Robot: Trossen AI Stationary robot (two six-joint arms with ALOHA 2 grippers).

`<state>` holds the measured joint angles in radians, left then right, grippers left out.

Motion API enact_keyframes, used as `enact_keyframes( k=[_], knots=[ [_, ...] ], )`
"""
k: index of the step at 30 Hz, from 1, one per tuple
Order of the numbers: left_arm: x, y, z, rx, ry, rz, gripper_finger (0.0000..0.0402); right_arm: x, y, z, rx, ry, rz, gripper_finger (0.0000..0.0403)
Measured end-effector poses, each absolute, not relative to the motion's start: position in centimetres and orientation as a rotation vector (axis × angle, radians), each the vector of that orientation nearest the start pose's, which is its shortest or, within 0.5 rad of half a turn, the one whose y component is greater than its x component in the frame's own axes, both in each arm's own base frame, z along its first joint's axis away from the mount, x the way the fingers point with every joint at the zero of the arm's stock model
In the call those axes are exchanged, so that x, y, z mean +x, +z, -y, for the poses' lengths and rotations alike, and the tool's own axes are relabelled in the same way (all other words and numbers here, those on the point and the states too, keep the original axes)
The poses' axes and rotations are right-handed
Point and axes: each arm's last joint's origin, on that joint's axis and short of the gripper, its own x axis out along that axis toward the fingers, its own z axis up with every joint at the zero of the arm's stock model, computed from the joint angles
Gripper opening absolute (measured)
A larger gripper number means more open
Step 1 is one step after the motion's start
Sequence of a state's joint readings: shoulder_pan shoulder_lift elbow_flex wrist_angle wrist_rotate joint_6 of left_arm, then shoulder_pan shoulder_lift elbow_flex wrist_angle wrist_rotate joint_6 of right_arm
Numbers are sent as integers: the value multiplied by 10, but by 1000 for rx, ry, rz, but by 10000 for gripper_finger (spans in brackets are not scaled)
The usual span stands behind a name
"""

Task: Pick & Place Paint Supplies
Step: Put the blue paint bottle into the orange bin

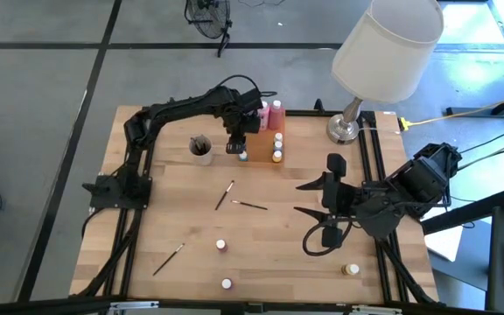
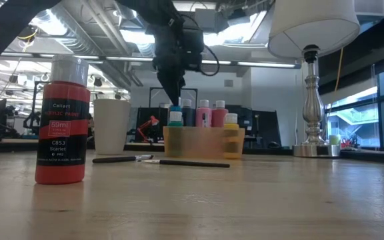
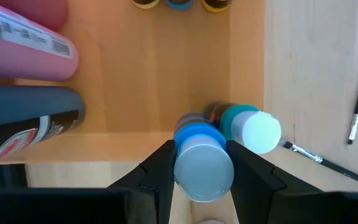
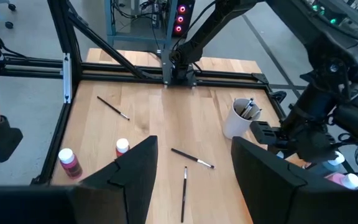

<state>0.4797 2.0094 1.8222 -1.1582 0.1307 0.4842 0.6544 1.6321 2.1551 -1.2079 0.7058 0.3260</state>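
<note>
Wood table [image 1: 269,254], lamp [image 1: 383,52] at back. Left gripper [image 3: 202,165] pinches blue paint pot [image 3: 201,155] over orange tray [image 3: 166,74] edge; lower straight, clear neighbouring teal pot [image 3: 247,124], probably touching. Right gripper [image 1: 309,210] spread, idle.

A table lamp [image 1: 383,52] with a white shade stands at the wooden table's [image 1: 269,254] one o'clock corner. A white cup [image 1: 201,149] sits near eleven o'clock, a translucent orange tray [image 1: 266,144] toward twelve.
</note>
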Motion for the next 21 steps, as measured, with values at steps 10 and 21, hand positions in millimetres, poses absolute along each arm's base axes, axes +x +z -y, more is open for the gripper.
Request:
enact_keyframes(
  k=[10,21],
  knots=[
    [363,249,-181,4,-35,-1313,117,242,485,-157,-127,-141,-517,208],
    [362,249,-181,16,-47,-1315,128,243,485,-155,-126,-147,-518,208]
  ],
)
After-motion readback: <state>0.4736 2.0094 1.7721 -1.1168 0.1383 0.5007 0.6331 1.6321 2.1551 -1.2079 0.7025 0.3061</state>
